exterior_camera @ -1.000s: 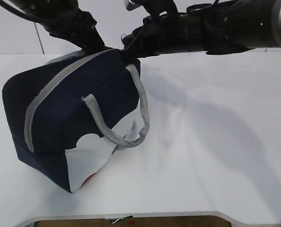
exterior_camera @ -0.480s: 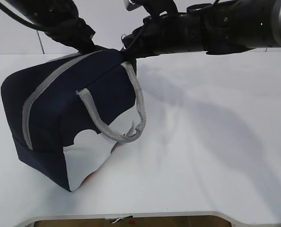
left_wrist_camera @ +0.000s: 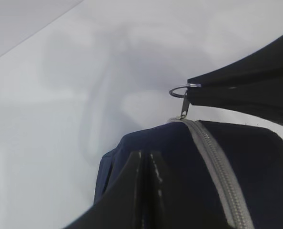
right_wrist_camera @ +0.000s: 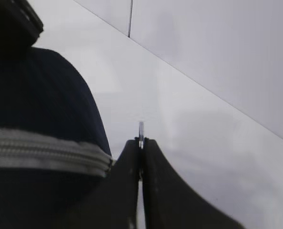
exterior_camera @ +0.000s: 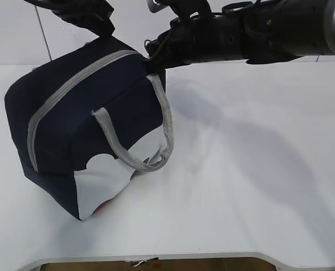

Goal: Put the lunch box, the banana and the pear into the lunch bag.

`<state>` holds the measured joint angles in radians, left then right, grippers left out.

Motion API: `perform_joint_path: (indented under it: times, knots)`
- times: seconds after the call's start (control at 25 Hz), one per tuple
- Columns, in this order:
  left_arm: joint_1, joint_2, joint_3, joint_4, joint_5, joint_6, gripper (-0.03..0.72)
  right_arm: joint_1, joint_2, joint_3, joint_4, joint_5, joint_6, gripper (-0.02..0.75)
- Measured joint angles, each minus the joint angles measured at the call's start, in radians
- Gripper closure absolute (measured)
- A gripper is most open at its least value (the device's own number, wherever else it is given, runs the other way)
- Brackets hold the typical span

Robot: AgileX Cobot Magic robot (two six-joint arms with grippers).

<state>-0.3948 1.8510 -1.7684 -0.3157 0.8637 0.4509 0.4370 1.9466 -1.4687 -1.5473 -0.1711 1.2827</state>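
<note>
The navy lunch bag (exterior_camera: 71, 130) stands tilted on the white table with its grey zipper (exterior_camera: 71, 90) shut. My left gripper (exterior_camera: 102, 28) is shut, pinching the navy fabric at the bag's far top end; the left wrist view shows its jaws (left_wrist_camera: 145, 160) pressed together on the cloth. My right gripper (exterior_camera: 153, 59) is shut on the zipper's metal ring pull (left_wrist_camera: 179, 90), which shows edge-on between the fingertips (right_wrist_camera: 141, 143) in the right wrist view. A grey webbing handle (exterior_camera: 162, 124) hangs down the bag's front. The lunch box, the banana and the pear are hidden.
The white tabletop (exterior_camera: 258, 169) stretches to the right of the bag. Its curved front edge (exterior_camera: 156, 257) runs along the bottom of the exterior view. A pale wall stands behind the table. A small red-orange patch (exterior_camera: 102, 208) shows at the bag's lower white corner.
My left gripper has shut on the bag's far top end and risen, lifting and tilting the bag. The right gripper has stayed shut on the ring pull.
</note>
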Motion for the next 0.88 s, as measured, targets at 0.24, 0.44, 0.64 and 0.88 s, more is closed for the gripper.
perform_joint_path:
  times: [0.24,0.44,0.64,0.88]
  knots:
    - [0.000,0.004,-0.007,0.000,0.024,0.000,0.698,0.000,0.000,0.000,-0.007,0.029,0.000,0.721]
    - [0.000,0.004,-0.009,0.000,0.040,0.000,0.699,-0.007,0.015,-0.002,-0.009,0.073,0.028,0.721]
    - [0.000,0.004,-0.009,0.000,0.044,0.000,0.699,-0.012,0.054,-0.004,-0.005,0.048,0.091,0.721]
    - [0.000,0.006,-0.009,-0.001,0.060,0.000,0.699,-0.015,0.096,-0.006,-0.001,0.032,0.146,0.721]
